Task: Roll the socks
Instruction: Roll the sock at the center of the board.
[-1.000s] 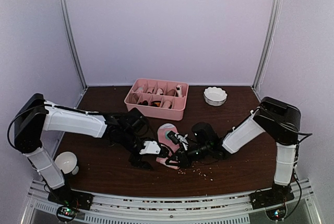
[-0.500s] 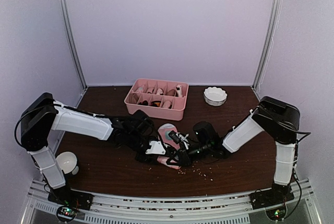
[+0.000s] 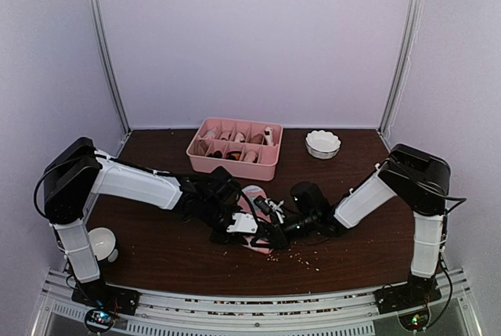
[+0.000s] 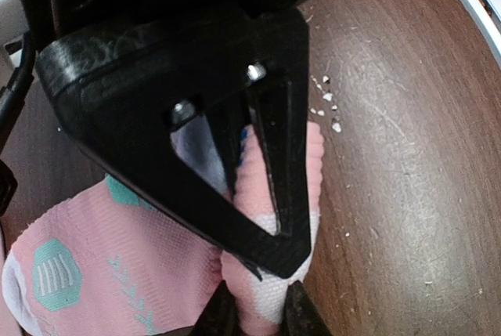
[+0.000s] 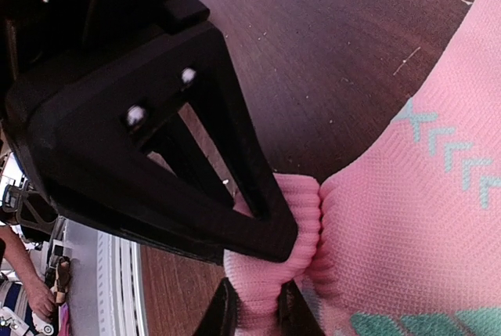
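Observation:
The pink sock (image 3: 254,199) with teal and white patches lies on the table's middle, its near end folded up between the two grippers. My left gripper (image 3: 241,230) is shut on the sock's pink and white end (image 4: 270,289). My right gripper (image 3: 270,234) is shut on the ribbed pink cuff (image 5: 270,289), with the sock body (image 5: 423,226) to its right. The two grippers almost meet over the sock's near end. The cream sock with dark brown ends is not in view.
A pink divided tray (image 3: 233,148) with small items stands at the back middle. A white scalloped bowl (image 3: 322,143) is at the back right. A white cup (image 3: 100,243) sits by the left arm's base. White crumbs (image 3: 301,256) lie near the front.
My left gripper has moved right and down, closing in on the right gripper at the sock's near end. The right gripper has shifted only slightly.

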